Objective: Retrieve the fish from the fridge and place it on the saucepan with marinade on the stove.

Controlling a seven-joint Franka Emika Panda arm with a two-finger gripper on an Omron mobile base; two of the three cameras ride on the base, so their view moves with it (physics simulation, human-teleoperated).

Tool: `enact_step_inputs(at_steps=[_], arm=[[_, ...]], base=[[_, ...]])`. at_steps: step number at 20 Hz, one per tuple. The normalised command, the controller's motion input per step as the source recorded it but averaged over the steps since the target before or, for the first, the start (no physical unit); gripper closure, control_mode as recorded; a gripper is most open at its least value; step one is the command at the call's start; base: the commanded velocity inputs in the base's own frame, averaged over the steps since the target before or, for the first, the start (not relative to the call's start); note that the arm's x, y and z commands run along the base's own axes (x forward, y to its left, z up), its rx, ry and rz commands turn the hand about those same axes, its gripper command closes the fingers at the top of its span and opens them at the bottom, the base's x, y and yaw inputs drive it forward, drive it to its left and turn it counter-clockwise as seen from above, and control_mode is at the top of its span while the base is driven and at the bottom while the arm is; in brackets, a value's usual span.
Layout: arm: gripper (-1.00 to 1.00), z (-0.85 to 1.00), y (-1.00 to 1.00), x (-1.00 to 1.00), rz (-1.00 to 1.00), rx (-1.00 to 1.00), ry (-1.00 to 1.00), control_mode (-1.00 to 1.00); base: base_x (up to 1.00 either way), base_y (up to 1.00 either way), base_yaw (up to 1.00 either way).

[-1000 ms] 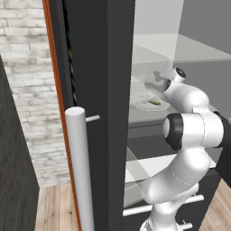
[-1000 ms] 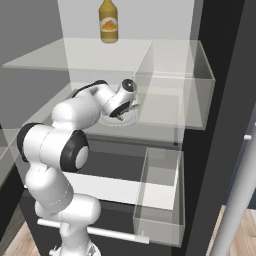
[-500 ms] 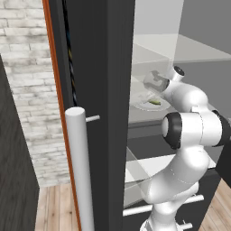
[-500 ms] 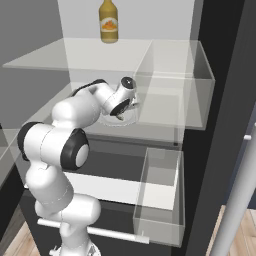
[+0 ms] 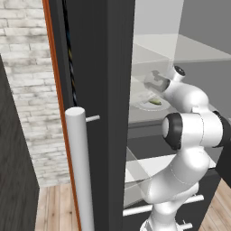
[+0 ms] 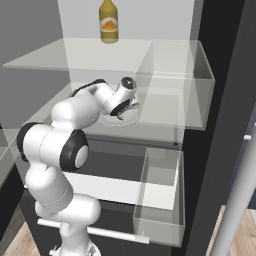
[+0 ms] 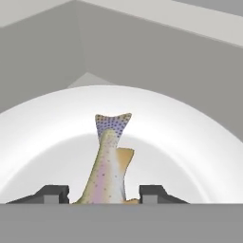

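- Fingers [image 7: 57,193] of the gripper [image 7: 105,194] stand spread, one dark tip on each side of the fish [image 7: 107,166], with a small gap showing between each tip and the fish's body — not pinching it.
- In the hand view the fish lies on a round white plate [image 7: 190,142], its long axis running straight away from the camera: the spotted, forked tail is at the far end, and the body widens toward the fingers, where the head end drops out of sight at the bottom of the picture.
- A yellowish fin sticks out to the right of the fish's middle.
- Seen from the left base view, the fish [image 5: 154,102] is a small olive sliver on the plate [image 5: 143,105], which sits on a clear shelf inside the open fridge [image 5: 97,67].
- The white arm reaches into that shelf — in the right base view the hand [image 6: 123,100] hangs low over the plate [image 6: 112,120], hiding the fish.
- An amber bottle [image 6: 109,21] stands on the shelf above, well apart from the plate.
- A clear bin [image 6: 175,82] sits just to the right of the plate.
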Motion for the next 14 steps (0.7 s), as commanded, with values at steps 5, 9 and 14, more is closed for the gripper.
enact_step_inputs(at_steps=[5,9,14], arm=[[1.00,0.06,0.00,-0.23,0.00,0.00,0.03,-1.00],[1.00,0.13,0.00,-0.37,0.00,0.00,0.00,-1.00],[1.00,0.28,0.00,-0.46,0.01,0.00,0.00,-1.00]], base=[[0.00,0.00,0.00],[0.00,0.00,0.00],[0.00,0.00,0.00]])
